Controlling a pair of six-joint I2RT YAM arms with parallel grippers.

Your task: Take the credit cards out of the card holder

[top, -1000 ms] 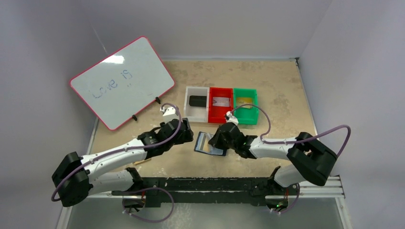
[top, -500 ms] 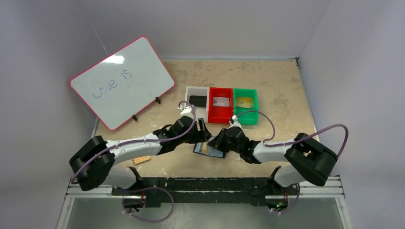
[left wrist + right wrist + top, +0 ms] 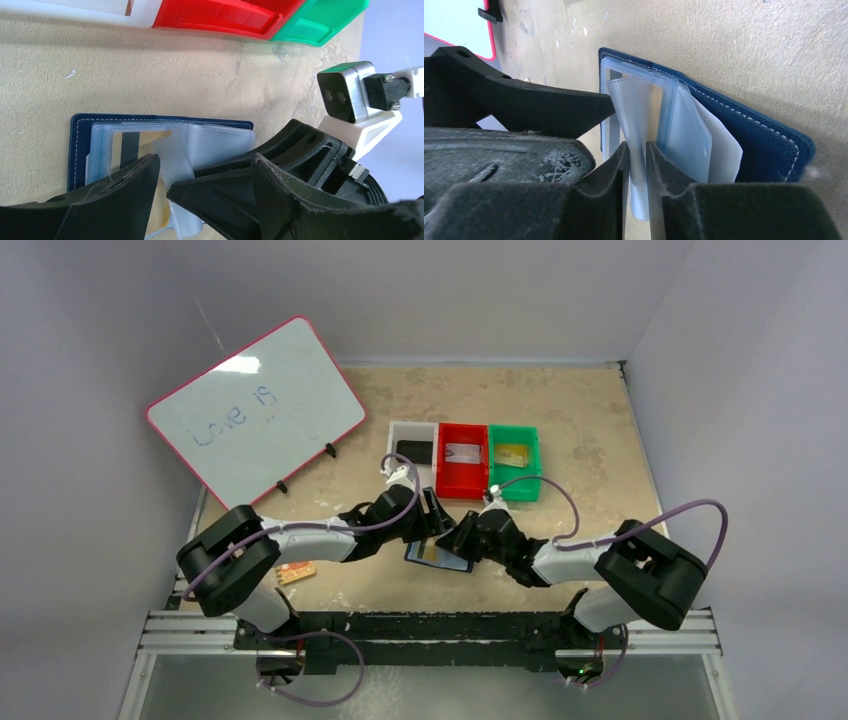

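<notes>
The navy card holder [image 3: 440,560] lies open on the table between both grippers. In the left wrist view [image 3: 79,150] a gold credit card [image 3: 145,139] with a black stripe sits inside a clear pocket panel. My right gripper [image 3: 462,537] is shut on a translucent pocket panel [image 3: 636,107] and holds it up from the wallet [image 3: 764,145]. My left gripper [image 3: 430,522] is open, and its fingers [image 3: 117,197] straddle the lifted panel and the right gripper's tips. It holds nothing.
White [image 3: 395,468], red [image 3: 441,472] and green [image 3: 515,486] bins stand in a row just behind the wallet, each with a flat item inside. A whiteboard [image 3: 255,410] leans at the back left. An orange pad [image 3: 297,571] lies near the left arm.
My left gripper has swung right and reached over the wallet beside the right gripper. My right gripper has shifted slightly forward and stays on the wallet.
</notes>
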